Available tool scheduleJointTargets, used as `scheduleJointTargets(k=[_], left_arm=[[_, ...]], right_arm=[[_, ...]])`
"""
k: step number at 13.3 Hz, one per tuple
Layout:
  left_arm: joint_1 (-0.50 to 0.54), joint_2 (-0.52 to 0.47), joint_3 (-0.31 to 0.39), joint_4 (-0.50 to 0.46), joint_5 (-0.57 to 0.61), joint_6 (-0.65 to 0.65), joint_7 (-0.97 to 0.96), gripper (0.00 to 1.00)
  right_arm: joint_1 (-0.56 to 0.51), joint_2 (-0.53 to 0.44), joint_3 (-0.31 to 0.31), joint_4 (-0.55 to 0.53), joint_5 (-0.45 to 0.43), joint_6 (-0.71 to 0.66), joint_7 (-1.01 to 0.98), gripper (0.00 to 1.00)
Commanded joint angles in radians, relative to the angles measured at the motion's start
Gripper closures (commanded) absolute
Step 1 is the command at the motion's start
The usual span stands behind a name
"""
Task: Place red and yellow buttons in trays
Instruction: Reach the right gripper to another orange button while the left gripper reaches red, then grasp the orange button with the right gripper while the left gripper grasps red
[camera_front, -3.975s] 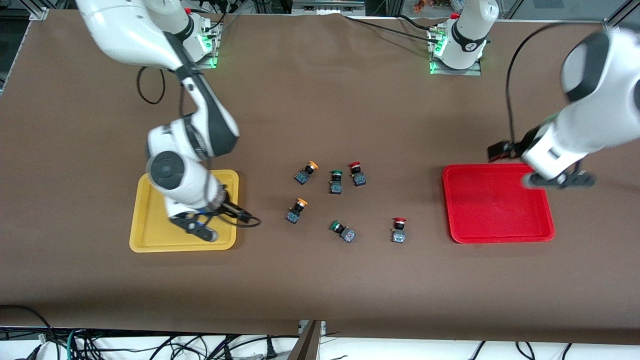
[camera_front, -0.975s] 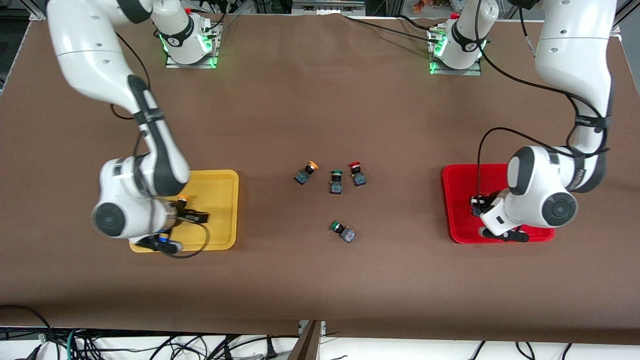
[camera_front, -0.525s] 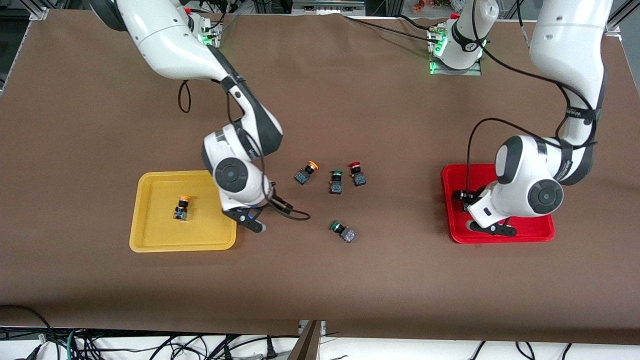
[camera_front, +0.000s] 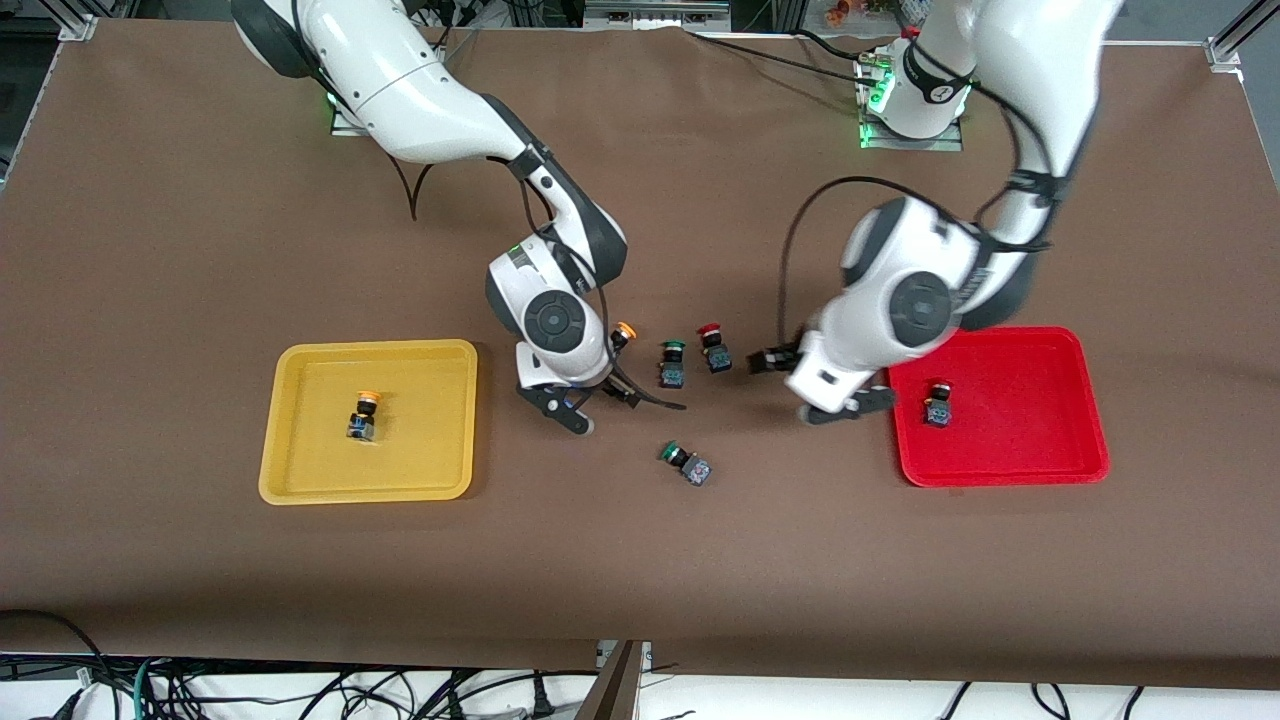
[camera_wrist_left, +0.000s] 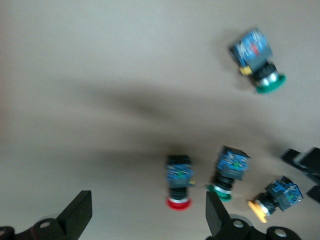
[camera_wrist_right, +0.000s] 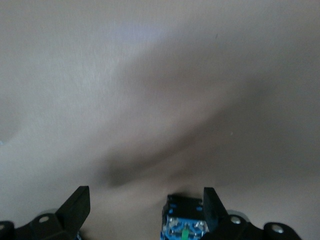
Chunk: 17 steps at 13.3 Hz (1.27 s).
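Both arms swung in from trays since half-second back: right gripper (camera_front: 570, 405) over yellow button (camera_front: 617, 339), left gripper (camera_front: 835, 402) nearing red button (camera_front: 713, 349), jaws on both spread, empty. One button each in yellow tray (camera_front: 300, 480), red tray (camera_front: 1000, 470). My worry: green button (camera_front: 671, 363) between targets, easily knocked; arms converging, may clash.

We see that one yellow button (camera_front: 365, 413) now lies in the yellow tray (camera_front: 300, 480) and one red button (camera_front: 938, 404) in the red tray (camera_front: 1000, 470), both gone from the tabletop (camera_front: 640, 560). The right tool (camera_front: 563, 405) has left the yellow tray and now hangs open over the other yellow button (camera_front: 622, 333). The left tool (camera_front: 840, 405) has swung off the red tray toward the middle cluster, open.
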<state>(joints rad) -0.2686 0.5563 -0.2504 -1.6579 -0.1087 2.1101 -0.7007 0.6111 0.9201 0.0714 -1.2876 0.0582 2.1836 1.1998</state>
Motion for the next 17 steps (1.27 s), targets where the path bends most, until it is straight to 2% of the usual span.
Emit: scheduleJointTargets(k=[1, 4, 8, 9, 10, 11, 12, 14, 15, 16, 17], left_arm=[[-0.053, 0.089, 0.01, 0.01, 0.084, 0.051, -0.068, 0.0], [-0.092, 0.119, 0.011, 0.006, 0.125, 0.053, -0.125, 0.0], [-0.116, 0.149, 0.011, 0.006, 0.127, 0.063, -0.129, 0.0], [-0.118, 0.158, 0.011, 0.006, 0.127, 0.083, -0.129, 0.0], [-0.118, 0.171, 0.011, 0.006, 0.127, 0.111, -0.131, 0.0], [-0.116, 0.178, 0.01, 0.004, 0.127, 0.138, -0.134, 0.0], [-0.116, 0.185, 0.01, 0.004, 0.127, 0.143, -0.14, 0.0], [-0.118, 0.186, 0.01, 0.001, 0.127, 0.145, -0.152, 0.0], [-0.116, 0.188, 0.01, -0.003, 0.129, 0.146, -0.151, 0.12], [-0.118, 0.189, 0.01, -0.003, 0.127, 0.146, -0.157, 0.73], [-0.121, 0.188, 0.01, -0.003, 0.127, 0.146, -0.174, 0.93]], right_arm=[[0.009, -0.02, -0.005, -0.047, -0.006, -0.007, -0.011, 0.0], [0.009, -0.03, -0.005, -0.052, -0.005, -0.088, -0.052, 0.0], [0.01, -0.037, 0.007, -0.053, 0.0, -0.119, -0.043, 0.0], [0.01, -0.037, 0.01, -0.058, 0.002, -0.117, -0.04, 0.08], [0.01, -0.035, 0.011, -0.059, 0.003, -0.116, -0.046, 0.49], [0.009, -0.035, 0.013, -0.059, 0.005, -0.117, -0.048, 0.83], [0.009, -0.035, 0.016, -0.059, 0.012, -0.116, -0.046, 1.0], [0.001, -0.037, 0.016, -0.059, 0.034, -0.117, -0.054, 1.0], [-0.011, -0.04, 0.016, -0.059, 0.035, -0.119, -0.057, 1.0], [-0.03, -0.053, 0.016, -0.058, 0.035, -0.12, -0.08, 1.0], [-0.062, -0.073, 0.015, -0.058, 0.035, -0.134, -0.136, 1.0]])
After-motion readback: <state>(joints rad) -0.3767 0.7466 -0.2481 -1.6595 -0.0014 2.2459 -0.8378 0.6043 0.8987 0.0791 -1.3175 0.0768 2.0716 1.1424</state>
